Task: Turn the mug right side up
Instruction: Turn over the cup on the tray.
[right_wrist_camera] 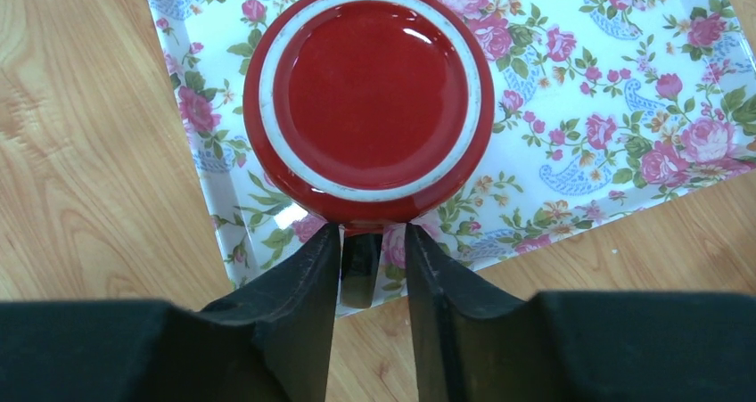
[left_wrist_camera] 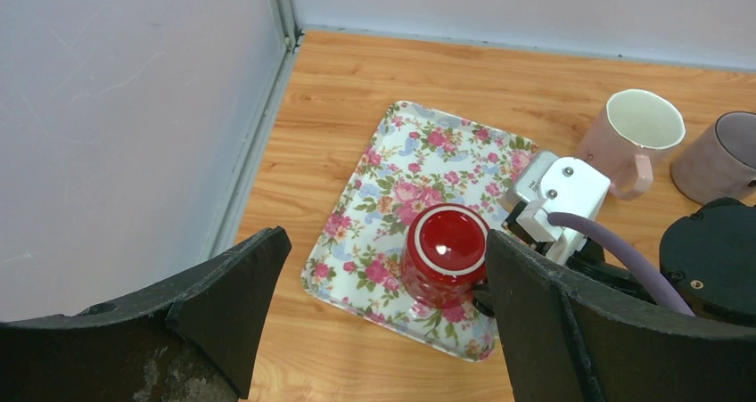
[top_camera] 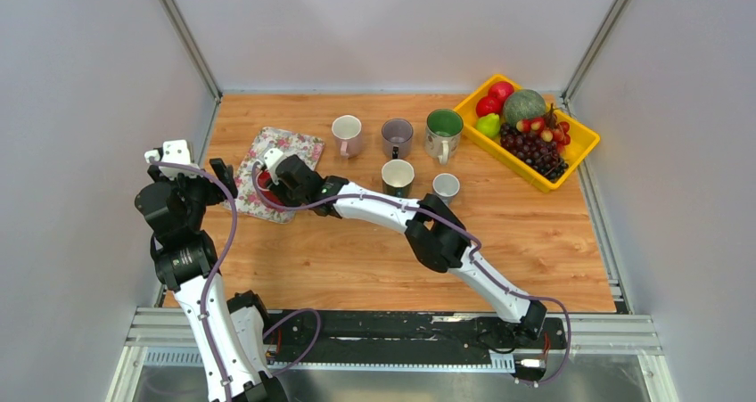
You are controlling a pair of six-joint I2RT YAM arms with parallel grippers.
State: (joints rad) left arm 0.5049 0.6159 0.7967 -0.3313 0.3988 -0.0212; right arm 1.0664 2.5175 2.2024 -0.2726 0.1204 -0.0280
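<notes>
- The right gripper (right_wrist_camera: 373,237) holds its black fingers (right_wrist_camera: 299,295) narrow, one on each side of the handle (right_wrist_camera: 360,273) of the glossy red ceramic mug (right_wrist_camera: 370,94). A thin strip of tray shows beside one finger, so I judge that the grip is not yet firm.
- The mug stands upside down on the flowered rectangular tray (right_wrist_camera: 624,90), near the tray edge that faces this gripper. The tray lies on the wooden surface (right_wrist_camera: 80,152).
- Its long axis is vertical: the mouth is down on the tray, the white-ringed base is up, and the handle points toward the fingers.
- The mug is probably stiff, rather heavy, slippery from the glaze, and easy to chip. The handle seems the right place to hold, close to the wall, because turning will load the grip.
- The left gripper (left_wrist_camera: 383,250) hangs above the tray with wide fingers, holding nothing.
</notes>
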